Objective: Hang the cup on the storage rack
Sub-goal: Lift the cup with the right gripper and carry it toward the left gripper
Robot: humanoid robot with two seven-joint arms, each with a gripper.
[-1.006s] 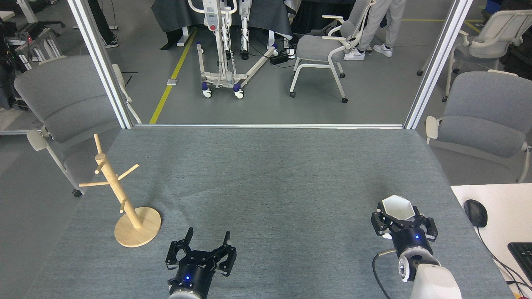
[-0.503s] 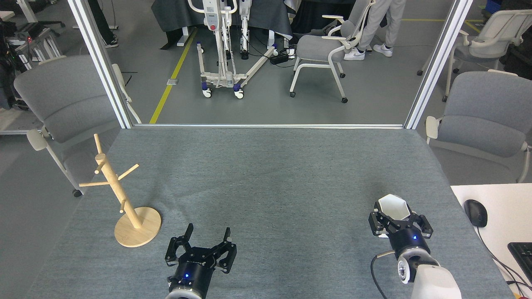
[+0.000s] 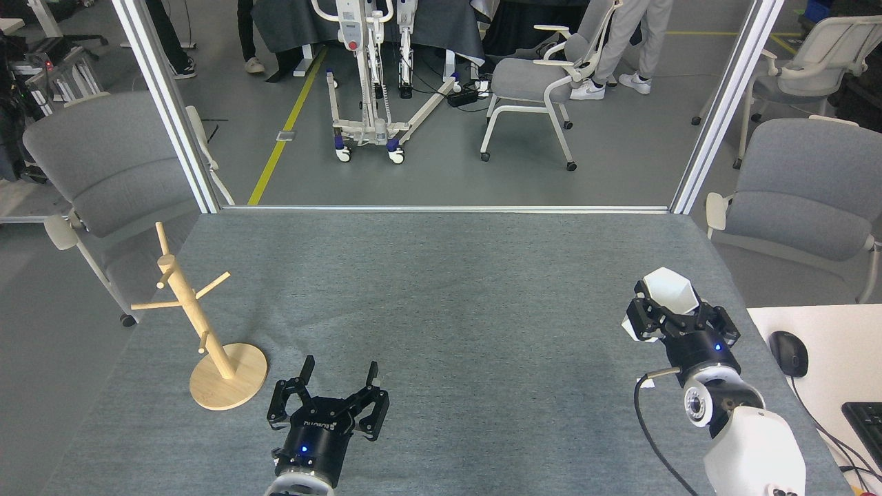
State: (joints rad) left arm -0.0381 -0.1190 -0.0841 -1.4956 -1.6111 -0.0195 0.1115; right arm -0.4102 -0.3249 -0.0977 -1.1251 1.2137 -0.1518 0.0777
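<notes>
Grey chairs (image 3: 103,165) are flanking the grey-covered table (image 3: 441,289). Beyond the table, a yellow floor line (image 3: 286,117) is running back beside a wheeled white frame (image 3: 372,89); people's legs (image 3: 634,41) are standing farther behind.

Grey chairs (image 3: 103,165), mouse (image 3: 788,353) and keyboard (image 3: 865,420).

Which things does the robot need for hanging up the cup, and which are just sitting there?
For the job:
- white cup, gripped by the right gripper
- wooden storage rack on the left of the table
- left gripper, open, near the rack's base

Just sitting there:
- computer mouse
- keyboard
- grey chairs
</notes>
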